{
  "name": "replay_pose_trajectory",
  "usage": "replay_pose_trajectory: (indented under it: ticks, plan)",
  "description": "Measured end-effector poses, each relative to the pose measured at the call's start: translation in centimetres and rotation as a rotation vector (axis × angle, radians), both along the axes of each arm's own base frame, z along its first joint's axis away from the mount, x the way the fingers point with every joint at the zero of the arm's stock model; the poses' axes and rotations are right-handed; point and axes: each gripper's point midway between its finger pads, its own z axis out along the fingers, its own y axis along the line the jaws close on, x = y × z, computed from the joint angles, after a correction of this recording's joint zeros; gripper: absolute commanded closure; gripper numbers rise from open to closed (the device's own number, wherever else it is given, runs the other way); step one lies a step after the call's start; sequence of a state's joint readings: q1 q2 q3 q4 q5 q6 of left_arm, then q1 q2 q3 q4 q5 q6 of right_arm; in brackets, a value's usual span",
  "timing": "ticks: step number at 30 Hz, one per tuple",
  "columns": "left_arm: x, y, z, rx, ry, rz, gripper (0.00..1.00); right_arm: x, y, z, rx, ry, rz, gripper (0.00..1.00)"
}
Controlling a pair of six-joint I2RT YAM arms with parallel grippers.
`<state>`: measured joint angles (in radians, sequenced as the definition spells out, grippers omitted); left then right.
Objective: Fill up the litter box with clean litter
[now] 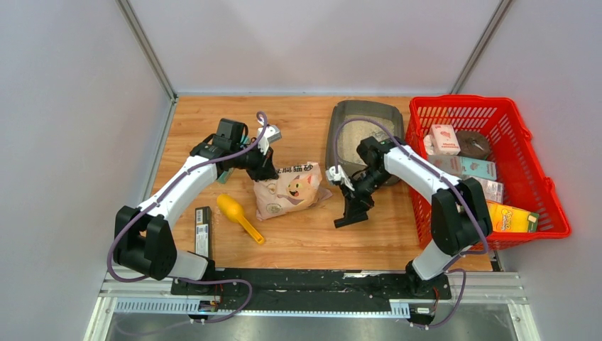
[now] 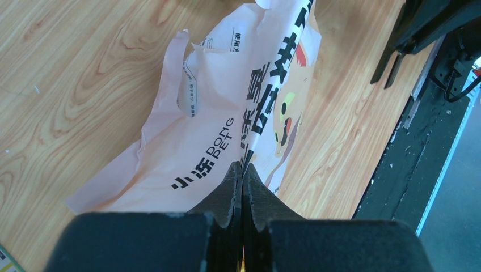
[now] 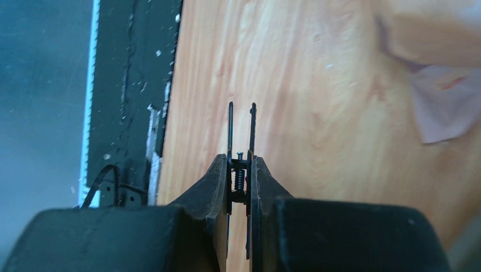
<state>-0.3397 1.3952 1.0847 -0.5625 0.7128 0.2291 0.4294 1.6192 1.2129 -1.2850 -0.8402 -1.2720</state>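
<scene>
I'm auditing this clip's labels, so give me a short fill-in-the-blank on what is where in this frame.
1. The left gripper is shut on the pink-white ___.
2. The right gripper is shut on a thin ___ tool.
3. The scoop lying on the table is ___.
4. The litter box stands beside the ___ basket.
Missing words: bag, black, yellow, red.

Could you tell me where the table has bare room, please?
Bare wood: back, left of the dark grey plastic litter box; front, between the yellow plastic scoop and red mesh basket. Crowded around the pink-white printed bag.
</scene>
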Motion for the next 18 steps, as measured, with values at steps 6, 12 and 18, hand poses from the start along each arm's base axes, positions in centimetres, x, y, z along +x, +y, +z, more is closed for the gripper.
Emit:
replay_pose_trajectory:
  ticks: [6,12,18]
  plan:
    - [0.0,-0.1,0.1,-0.006,0.011,0.012,1.0,-3.5,-1.3,-2.7,-0.056,0.134,0.01,0.92]
    - [0.1,-0.2,0.1,-0.014,0.021,0.023,1.0,-4.5,-1.4,-4.9,-0.083,0.188,-0.059,0.85]
    - [0.1,-0.2,0.1,-0.015,0.025,0.026,1.0,-3.7,-0.9,-6.6,-0.097,0.186,-0.157,0.43]
